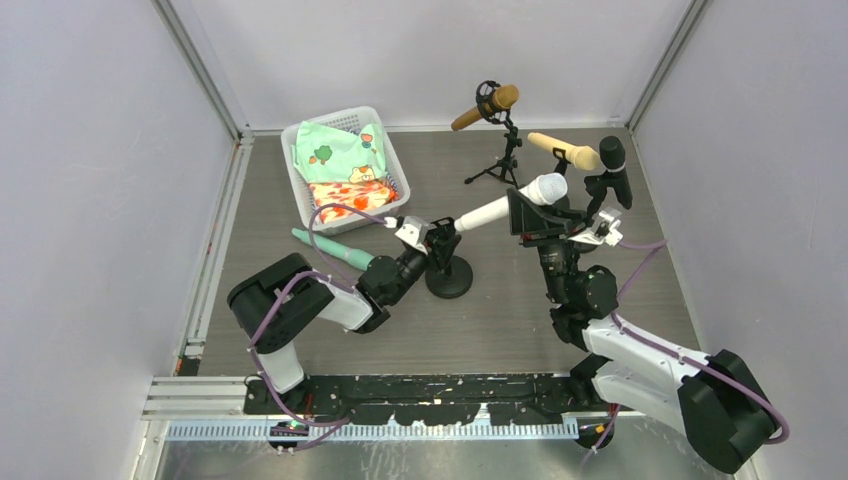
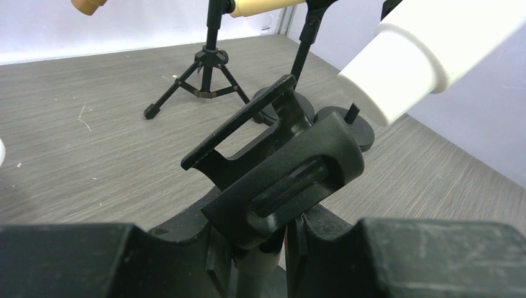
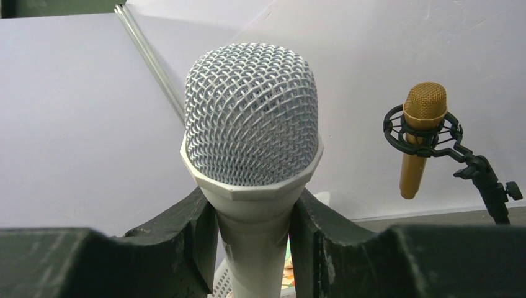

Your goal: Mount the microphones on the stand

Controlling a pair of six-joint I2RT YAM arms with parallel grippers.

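Both grippers are clamped: right gripper (image 3: 253, 226) on the white microphone (image 3: 251, 105) just below its head, right of centre; left gripper (image 2: 260, 245) on the stand (image 1: 449, 277) under its clip (image 2: 279, 174). Rigid, smooth, I judge; gripping near the head frees the tail.

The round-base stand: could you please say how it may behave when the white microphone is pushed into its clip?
The round-base stand has a small disc foot, so it would probably tip if pushed unheld; the left gripper around its stem should steady it. Its open-sided clip probably flexes slightly.
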